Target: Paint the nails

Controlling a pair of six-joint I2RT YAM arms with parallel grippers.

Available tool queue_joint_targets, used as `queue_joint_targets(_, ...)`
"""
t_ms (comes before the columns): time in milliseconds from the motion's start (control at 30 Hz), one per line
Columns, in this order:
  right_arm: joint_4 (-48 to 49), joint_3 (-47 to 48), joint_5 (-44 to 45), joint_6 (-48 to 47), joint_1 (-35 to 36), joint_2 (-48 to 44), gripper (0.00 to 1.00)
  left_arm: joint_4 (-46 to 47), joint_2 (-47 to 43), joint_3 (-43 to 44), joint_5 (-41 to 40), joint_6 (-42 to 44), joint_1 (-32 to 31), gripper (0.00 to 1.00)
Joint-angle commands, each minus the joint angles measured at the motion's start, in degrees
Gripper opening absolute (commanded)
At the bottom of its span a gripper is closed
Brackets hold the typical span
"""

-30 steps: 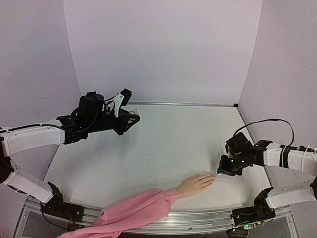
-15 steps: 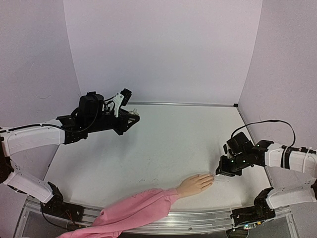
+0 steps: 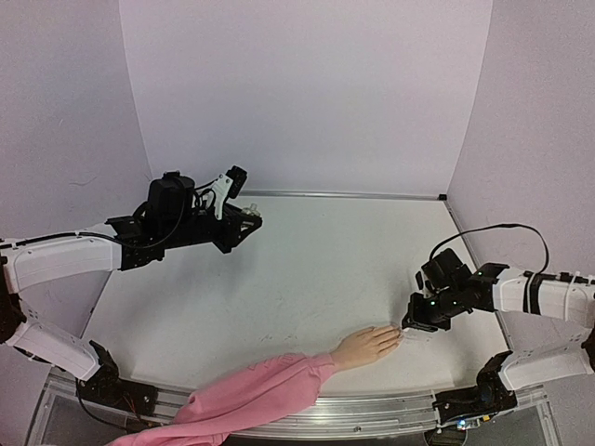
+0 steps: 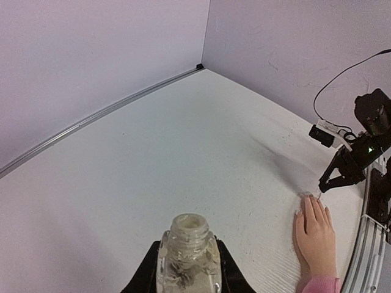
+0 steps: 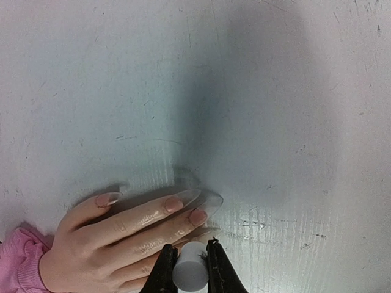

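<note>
The peach mannequin hand (image 3: pixel 365 347) lies flat near the table's front edge, its pink sleeve (image 3: pixel 260 388) trailing left. Its long clear nails (image 5: pixel 185 199) point right in the right wrist view. My right gripper (image 3: pixel 410 323) hangs just over those fingertips. The right gripper (image 5: pixel 190 257) is shut on a white cylindrical cap (image 5: pixel 190 273), and whatever sits under the cap is hidden. Far back on the left, my left gripper (image 3: pixel 247 219) is raised above the table. The left gripper (image 4: pixel 189 264) is shut on a small uncapped glass bottle (image 4: pixel 188 253), held upright.
Lilac walls enclose the white table (image 3: pixel 307 260) at the back and both sides. A metal rail (image 3: pixel 372 405) runs along the front edge beneath the sleeve. The right arm's black cable (image 3: pixel 502 232) loops above it.
My right gripper has crept slightly left, closer over the fingertips. The left arm and the bottle have not moved.
</note>
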Motion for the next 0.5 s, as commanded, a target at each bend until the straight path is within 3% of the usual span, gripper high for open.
queue_joint_targets(0,-3.26,1.06,1.54,0.75,0.39,0.27,0.00,3.86,-1.84,0.51,-0.45,-0.15,0.33,0.00)
queue_joint_targets(467,-3.76,1.21,2.84,1.35,0.40,1.40,0.00,3.86,-1.28,0.73,-0.19,-0.13,0.33,0.00)
